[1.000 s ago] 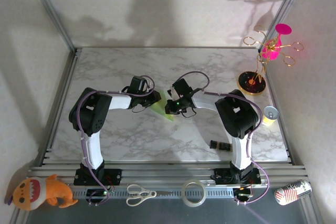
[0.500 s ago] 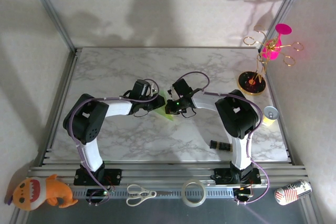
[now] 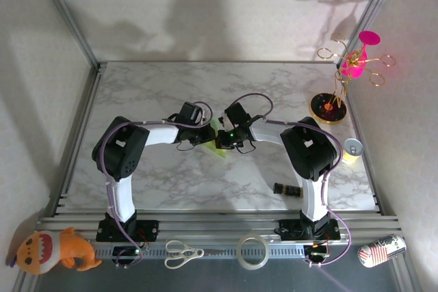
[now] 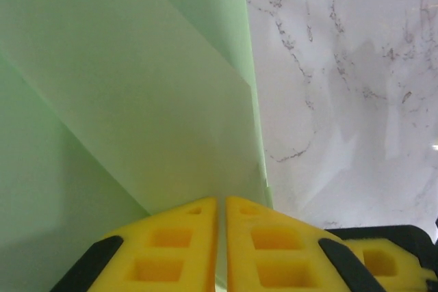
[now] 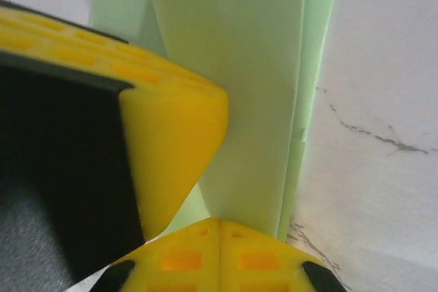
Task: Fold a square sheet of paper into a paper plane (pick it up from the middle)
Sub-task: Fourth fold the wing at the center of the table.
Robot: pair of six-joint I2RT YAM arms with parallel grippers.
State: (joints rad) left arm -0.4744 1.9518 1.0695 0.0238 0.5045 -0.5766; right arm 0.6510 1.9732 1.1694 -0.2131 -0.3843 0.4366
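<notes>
Dead centre of the overhead frame, the left gripper point(image 3: 207, 135) and right gripper point(image 3: 224, 141) both seem pinched shut on the green paper point(image 3: 221, 150) between them. Folds overlap in layers; more creasing left, I'd guess.

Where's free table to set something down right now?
Free: table far strip along the back wall; near strip between folded green paper and front rail. Crowded: centre, left hand and right hand on the paper; right edge, gold stand, can.
</notes>
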